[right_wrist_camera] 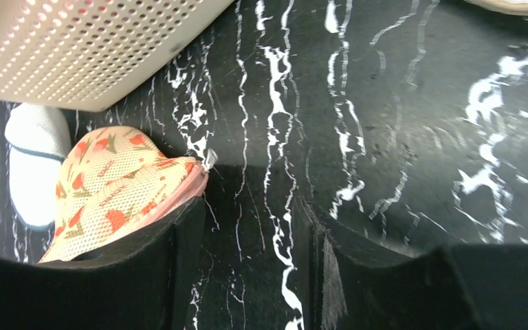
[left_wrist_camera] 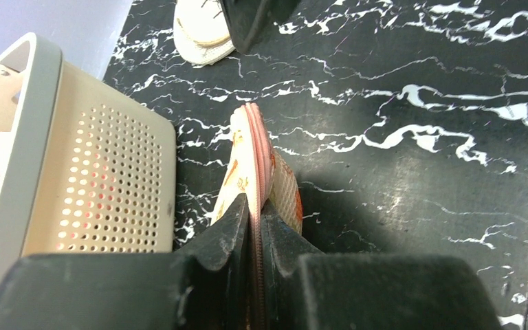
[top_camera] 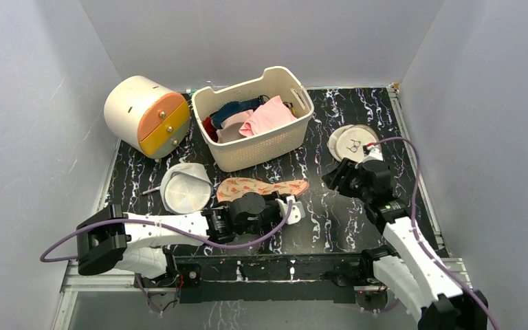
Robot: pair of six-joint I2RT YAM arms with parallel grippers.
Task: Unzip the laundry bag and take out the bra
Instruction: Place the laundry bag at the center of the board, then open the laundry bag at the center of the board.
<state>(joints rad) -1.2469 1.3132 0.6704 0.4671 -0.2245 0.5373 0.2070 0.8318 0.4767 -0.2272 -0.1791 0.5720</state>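
While I am watching the top view, the bag (top_camera: pixel 261 186) is lying on the table (top_camera: pixel 330 223) just in front of the basket (top_camera: pixel 251 157), lengthwise from left to right. My left arm is reaching across from the left, and the left gripper (top_camera: pixel 269 201) is sitting at the bag's near edge.

In the left wrist view the left gripper (left_wrist_camera: pixel 256 221) is pinching the bag (left_wrist_camera: pixel 249 155) by its pink trim, with the fingers (left_wrist_camera: pixel 223 234) nearly together and only that thin edge between them. From there the bag is standing on edge and running away from the camera, with the basket (left_wrist_camera: pixel 103 185) to its left and a round mesh disc (left_wrist_camera: pixel 203 33) beyond it.

On the other side, the right gripper (top_camera: pixel 334 177) is hanging over the table just past the bag's right end, near the disc (top_camera: pixel 353 141). In its wrist view the right gripper (right_wrist_camera: pixel 247 214) is standing open and gripping nothing; bare table is showing between the fingers (right_wrist_camera: pixel 187 234). The bag's floral end (right_wrist_camera: pixel 117 184) is lying just outside its left finger, and I cannot tell whether they are touching.

Pink and blue garments (top_camera: pixel 265 115) are filling the basket.
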